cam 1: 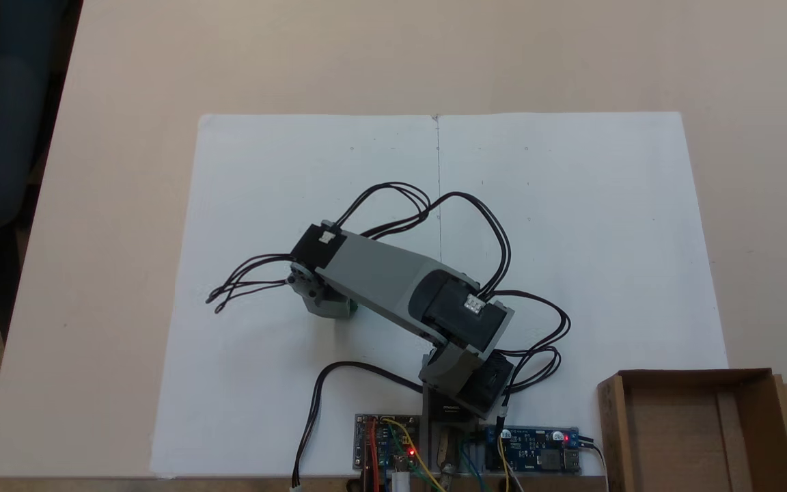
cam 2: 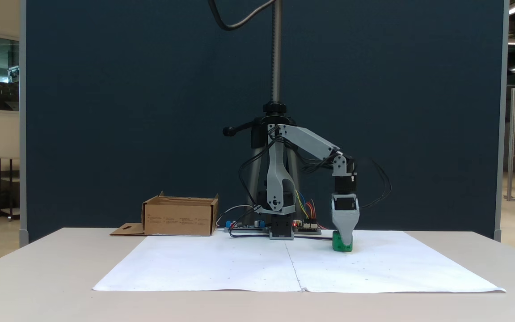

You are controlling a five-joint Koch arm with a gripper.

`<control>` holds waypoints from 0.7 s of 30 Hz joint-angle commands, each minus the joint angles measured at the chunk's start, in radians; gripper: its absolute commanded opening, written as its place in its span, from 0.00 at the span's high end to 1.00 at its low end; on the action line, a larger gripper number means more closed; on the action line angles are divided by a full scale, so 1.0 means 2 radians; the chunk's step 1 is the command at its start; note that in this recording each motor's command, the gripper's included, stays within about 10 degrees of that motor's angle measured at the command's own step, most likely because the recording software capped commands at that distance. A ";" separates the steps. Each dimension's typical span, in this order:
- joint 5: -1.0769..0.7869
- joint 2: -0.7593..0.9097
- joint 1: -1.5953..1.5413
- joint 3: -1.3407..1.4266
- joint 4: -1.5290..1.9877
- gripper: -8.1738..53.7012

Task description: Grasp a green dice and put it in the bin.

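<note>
On the white paper (cam 2: 239, 264), one green dice (cam 2: 339, 243), gripper (cam 2: 346, 239) down over it, grip unclear, one bin (cam 2: 179, 217).

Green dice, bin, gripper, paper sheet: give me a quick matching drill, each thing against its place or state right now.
Things:
1. green dice
2. bin
3. gripper
4. paper sheet

Places or states:
A. lies flat on the table under the arm
B. pointing straight down, lowered over the dice
C. on the paper, under the gripper tip
D. stands off the paper, beside the circuit boards, with nothing seen inside from above

Pairs: 1-C, 2-D, 3-B, 4-A
</note>
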 commanded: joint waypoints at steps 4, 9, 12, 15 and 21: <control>0.021 -0.005 -0.002 -0.004 -0.018 0.31; 0.021 -0.008 -0.002 0.006 -0.025 0.31; 0.021 -0.009 0.002 0.012 -0.026 0.31; 0.020 -0.012 0.005 0.015 -0.027 0.31; 0.016 -0.012 0.007 0.021 -0.027 0.32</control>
